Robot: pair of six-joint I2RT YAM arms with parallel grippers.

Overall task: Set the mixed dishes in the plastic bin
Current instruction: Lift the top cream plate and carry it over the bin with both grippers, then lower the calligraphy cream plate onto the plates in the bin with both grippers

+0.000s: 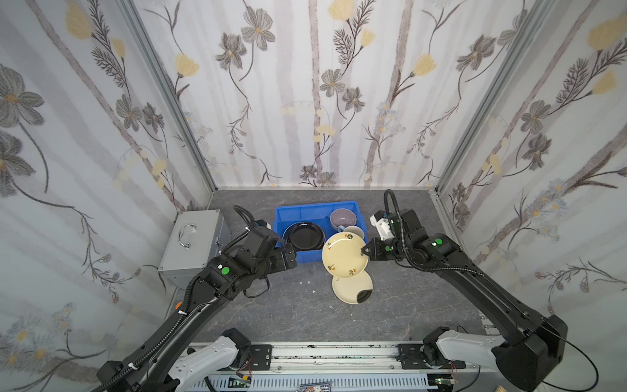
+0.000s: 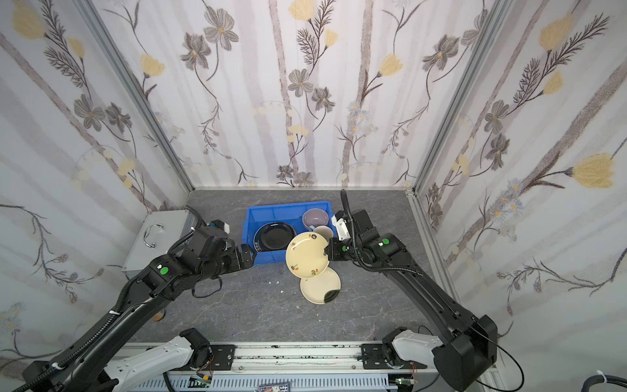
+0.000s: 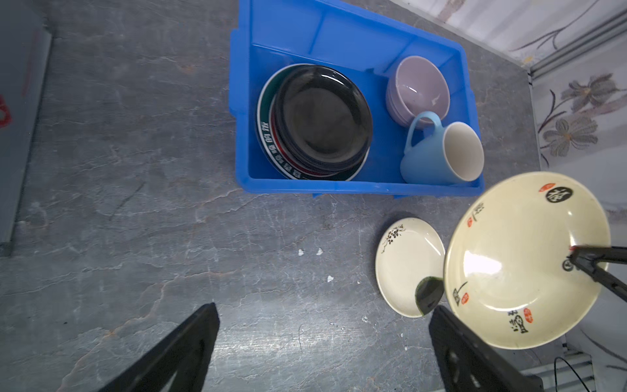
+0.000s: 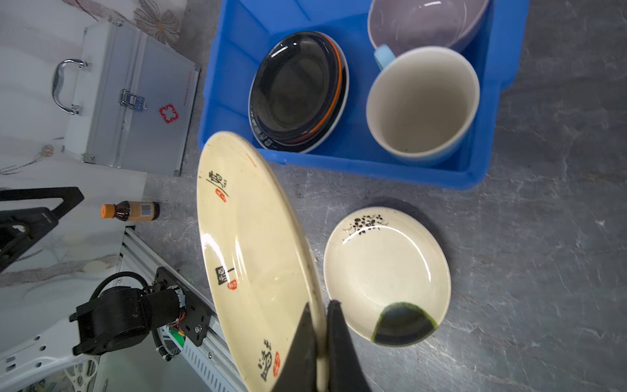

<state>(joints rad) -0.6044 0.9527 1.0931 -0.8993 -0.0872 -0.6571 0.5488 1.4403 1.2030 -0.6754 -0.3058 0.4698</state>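
Inside bin, bowl and mug lie right of plates.

bin blue | bowl lilac | mug light blue, cream inside | top plate black | big plate cream, black writing, red stamps

Cream plate in right gripper

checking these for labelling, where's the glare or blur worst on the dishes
Left wrist view: a blown-out glare patch on the held cream plate. Right wrist view: the right tool pinching that plate's rim is soft, too near the lens, and the small cream plate carries curved highlights. Both top views: no obvious blur, but the black plate shows little detail.
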